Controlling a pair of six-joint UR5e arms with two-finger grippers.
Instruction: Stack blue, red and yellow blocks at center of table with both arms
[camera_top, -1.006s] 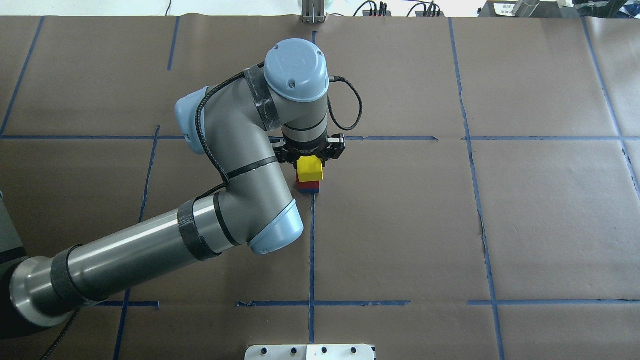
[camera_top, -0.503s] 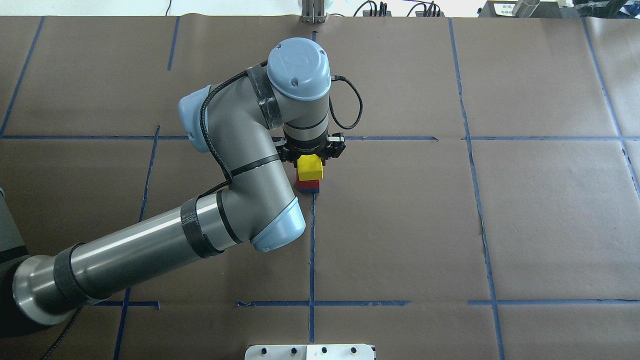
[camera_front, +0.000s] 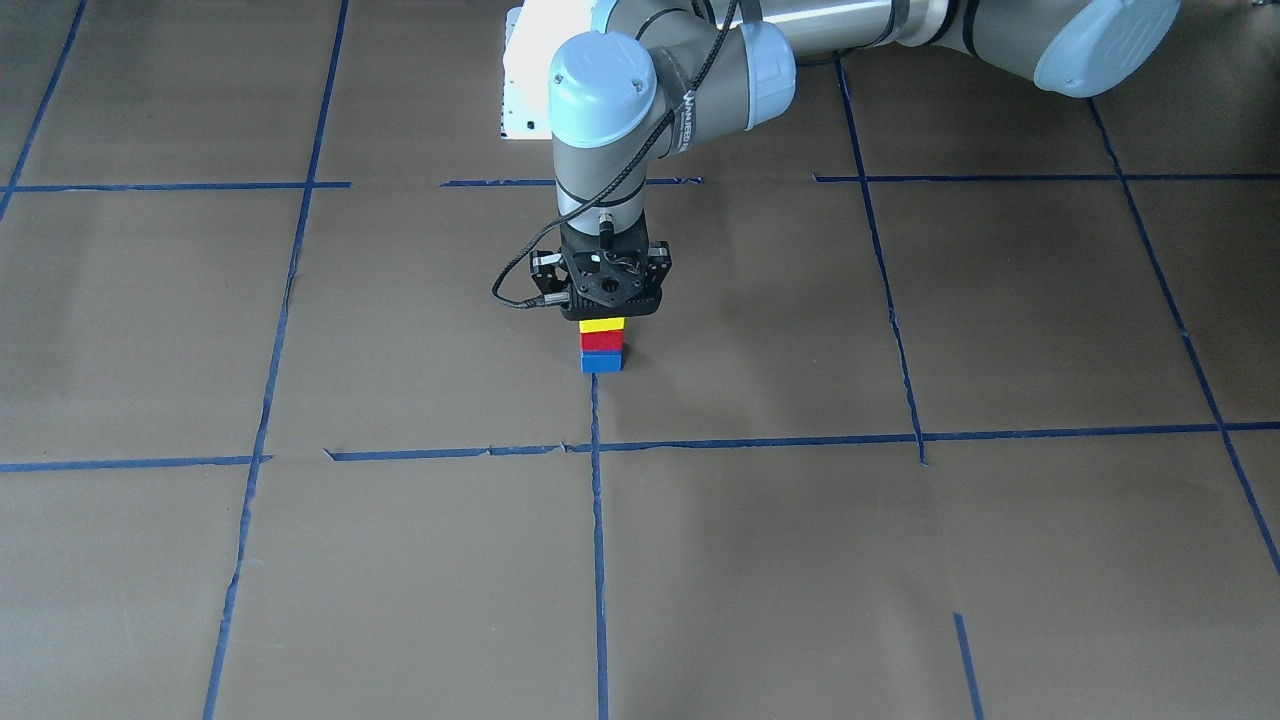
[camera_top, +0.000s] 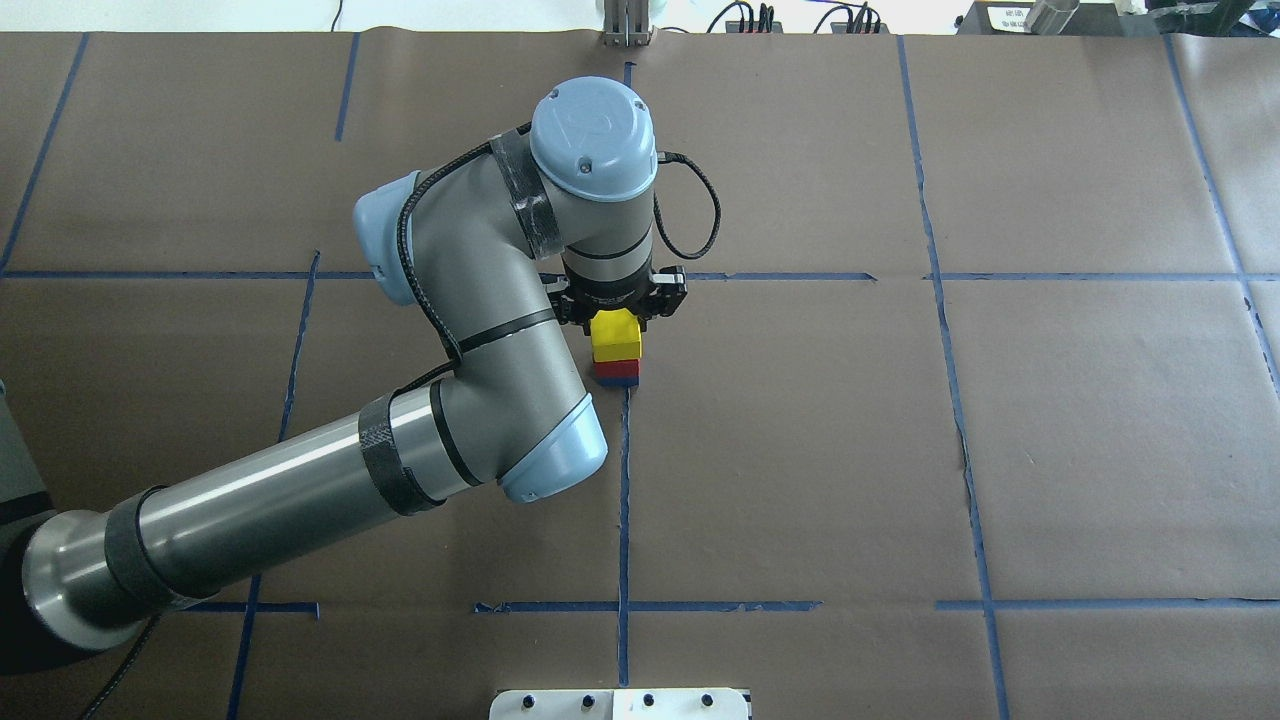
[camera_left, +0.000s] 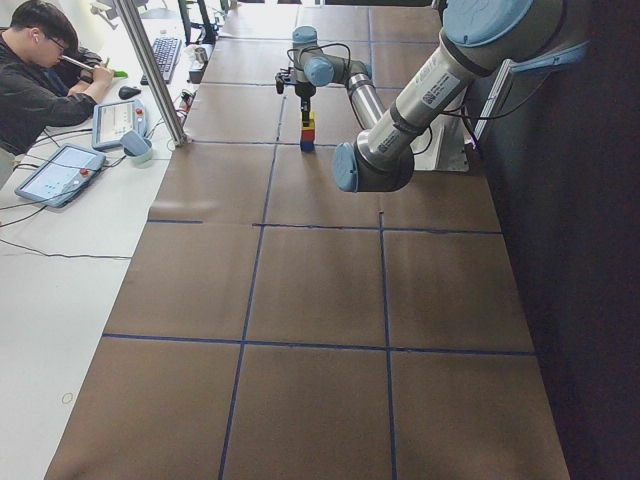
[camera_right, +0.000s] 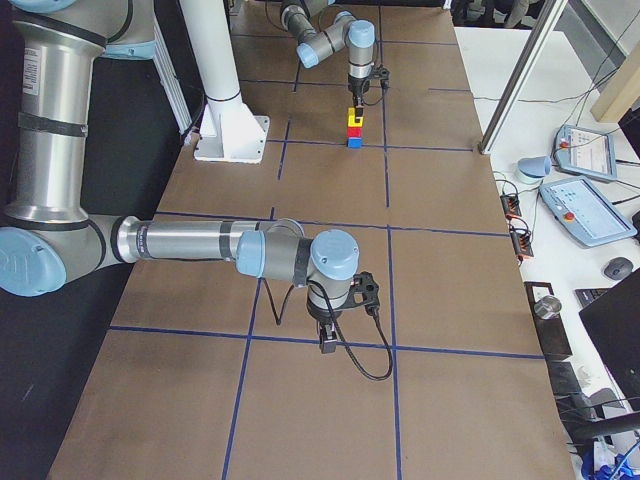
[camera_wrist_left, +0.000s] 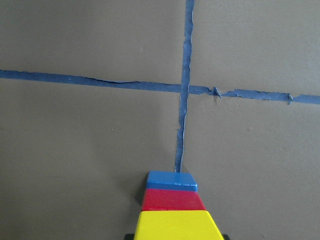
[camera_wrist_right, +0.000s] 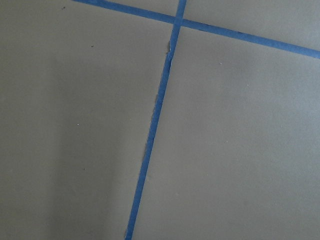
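A yellow block (camera_front: 603, 324) sits on a red block (camera_front: 601, 341), which sits on a blue block (camera_front: 600, 362), on the tape line in the table's middle. My left gripper (camera_front: 603, 318) stands straight down over the stack, shut on the yellow block (camera_top: 615, 335). The left wrist view shows the yellow block (camera_wrist_left: 177, 225) in line above the red block (camera_wrist_left: 173, 200) and the blue block (camera_wrist_left: 171, 180). My right gripper (camera_right: 327, 340) hangs low over bare table near the robot's right end. It shows only in the exterior right view, so I cannot tell whether it is open or shut.
Brown paper with blue tape lines (camera_top: 623, 500) covers the table. The white base plate (camera_top: 620, 703) lies at the robot's edge. An operator (camera_left: 40, 70) sits at a side desk with tablets, off the table.
My left gripper has shifted the yellow block slightly left.
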